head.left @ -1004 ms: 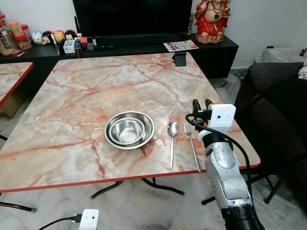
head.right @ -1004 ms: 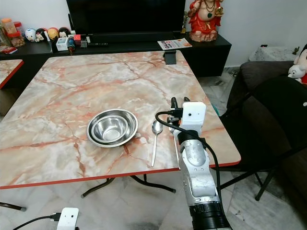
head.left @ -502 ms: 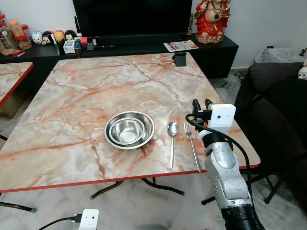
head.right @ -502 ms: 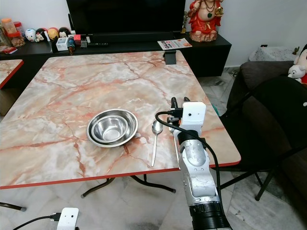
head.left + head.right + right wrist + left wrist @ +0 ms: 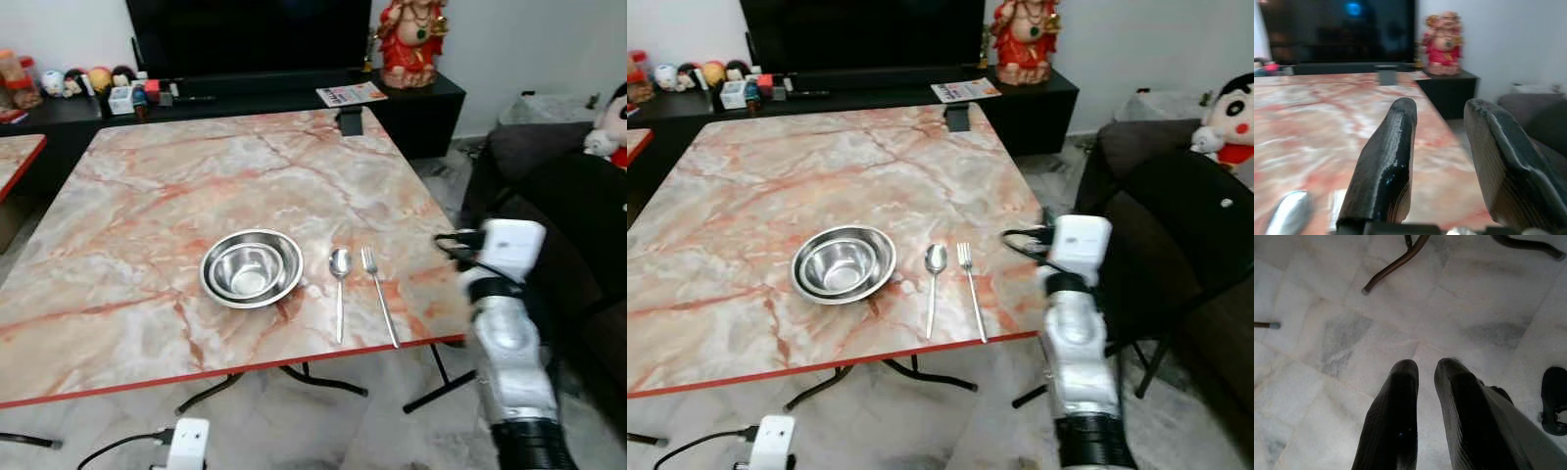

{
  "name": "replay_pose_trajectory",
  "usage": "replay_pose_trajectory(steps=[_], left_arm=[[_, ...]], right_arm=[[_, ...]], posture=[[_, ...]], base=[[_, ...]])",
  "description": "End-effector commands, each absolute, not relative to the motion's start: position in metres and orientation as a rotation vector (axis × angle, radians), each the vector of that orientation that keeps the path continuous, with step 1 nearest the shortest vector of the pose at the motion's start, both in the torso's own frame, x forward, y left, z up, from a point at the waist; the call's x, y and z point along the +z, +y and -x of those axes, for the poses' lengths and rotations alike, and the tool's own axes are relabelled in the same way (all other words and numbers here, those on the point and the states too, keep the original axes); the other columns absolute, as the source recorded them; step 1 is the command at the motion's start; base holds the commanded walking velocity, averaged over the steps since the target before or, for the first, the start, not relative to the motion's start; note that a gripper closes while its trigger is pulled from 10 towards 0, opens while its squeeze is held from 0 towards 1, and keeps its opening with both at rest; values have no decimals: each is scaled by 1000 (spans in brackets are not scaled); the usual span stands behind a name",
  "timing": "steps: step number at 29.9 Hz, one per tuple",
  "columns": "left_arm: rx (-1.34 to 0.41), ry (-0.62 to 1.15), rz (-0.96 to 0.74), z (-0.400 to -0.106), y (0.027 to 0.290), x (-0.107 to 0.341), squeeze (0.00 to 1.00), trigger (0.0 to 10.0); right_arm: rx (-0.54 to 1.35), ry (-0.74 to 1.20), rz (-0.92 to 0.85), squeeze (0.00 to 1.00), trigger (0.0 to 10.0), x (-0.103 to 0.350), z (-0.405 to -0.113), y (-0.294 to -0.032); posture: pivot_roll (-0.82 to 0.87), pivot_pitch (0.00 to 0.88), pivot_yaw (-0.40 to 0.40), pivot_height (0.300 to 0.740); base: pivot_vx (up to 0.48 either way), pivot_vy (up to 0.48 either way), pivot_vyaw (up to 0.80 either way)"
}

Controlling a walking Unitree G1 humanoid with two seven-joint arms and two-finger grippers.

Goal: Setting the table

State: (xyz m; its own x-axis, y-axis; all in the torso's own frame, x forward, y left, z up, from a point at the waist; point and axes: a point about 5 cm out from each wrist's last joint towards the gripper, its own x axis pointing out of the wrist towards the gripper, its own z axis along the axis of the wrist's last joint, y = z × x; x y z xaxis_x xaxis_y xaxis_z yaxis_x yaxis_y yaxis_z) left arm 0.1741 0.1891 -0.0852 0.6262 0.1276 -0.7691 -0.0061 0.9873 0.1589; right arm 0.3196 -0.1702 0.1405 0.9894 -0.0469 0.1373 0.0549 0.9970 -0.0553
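A steel bowl (image 5: 252,268) with a smaller one nested inside sits near the front of the marble table (image 5: 176,176). To its right lie a spoon (image 5: 339,282) and a fork (image 5: 378,295), side by side, handles toward the front edge. My right gripper (image 5: 1440,110) is open and empty, held level beyond the table's right edge, to the right of the fork; its arm (image 5: 502,294) rises beside the table. In the right wrist view the spoon's bowl (image 5: 1289,211) shows low down. My left gripper (image 5: 1425,368) hangs over the tiled floor with its fingers together.
A small black stand (image 5: 349,120) sits at the table's far edge. Behind are a black TV unit (image 5: 421,93) with a red statue (image 5: 404,39) and a magazine (image 5: 351,94). A dark chair (image 5: 1176,225) stands close on the right. A white device (image 5: 187,443) on my left arm shows above the floor.
My right gripper has drawn away from the fork, to the right and off the table's edge. The camera has also shifted, so the whole scene sits a little differently.
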Motion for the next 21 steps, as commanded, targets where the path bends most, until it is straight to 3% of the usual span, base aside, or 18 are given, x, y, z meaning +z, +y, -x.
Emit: replay_pose_trajectory(steps=[1,4,9,11,15,21], left_arm=[[91,912,-157,-167,196,-88,0,10000],[91,914,-158,-165,196,-88,0,10000],[88,918,-161,-164,196,-89,0,10000],[84,918,-162,-164,195,-89,0,10000],[83,915,-160,-166,195,-88,0,10000],[88,915,-157,-166,196,-88,0,10000]], right_arm=[[-52,-160,54,0,10000,146,-323,-170],[-117,-147,67,0,10000,140,-321,-178],[-351,-68,115,0,10000,122,-311,-212],[-580,48,146,0,10000,98,-292,-246],[-795,204,129,0,10000,68,-263,-274],[-957,351,143,0,10000,38,-226,-292]], posture=[[-52,0,1,740],[-51,0,0,740],[-59,0,1,740],[-61,0,3,740],[-63,0,4,740],[-70,0,8,740]], base=[[0,0,0],[0,0,0],[0,0,0],[0,0,0],[0,0,0],[0,0,0]])
